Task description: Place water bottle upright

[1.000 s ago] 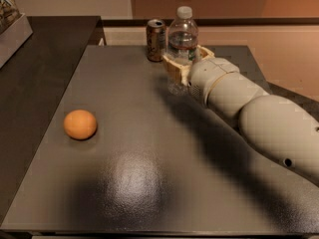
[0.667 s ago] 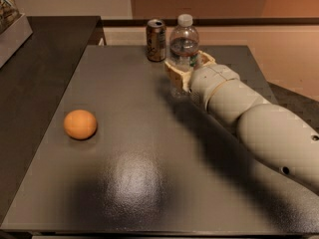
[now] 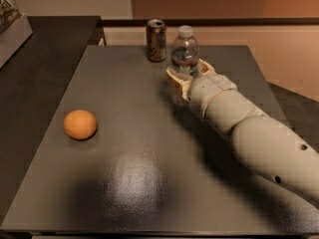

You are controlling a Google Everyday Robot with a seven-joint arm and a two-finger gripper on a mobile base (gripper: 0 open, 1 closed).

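The water bottle [image 3: 184, 51] is a clear ribbed bottle with a white cap and a dark label band. It is held upright at the back middle of the dark grey table [image 3: 124, 183]. My gripper [image 3: 186, 77] reaches in from the right, with its tan fingers [image 3: 175, 80] closed around the bottle's lower half. The bottle's base is hidden behind the gripper, so I cannot tell whether it touches the table.
A brownish drink can [image 3: 156, 39] stands upright just left of the bottle, near the table's back edge. An orange [image 3: 79, 124] lies at the left middle. A dark counter [image 3: 45, 49] adjoins the table on the left.
The gripper has moved down and slightly toward the camera with the bottle held upright in it. The can and orange have not moved.
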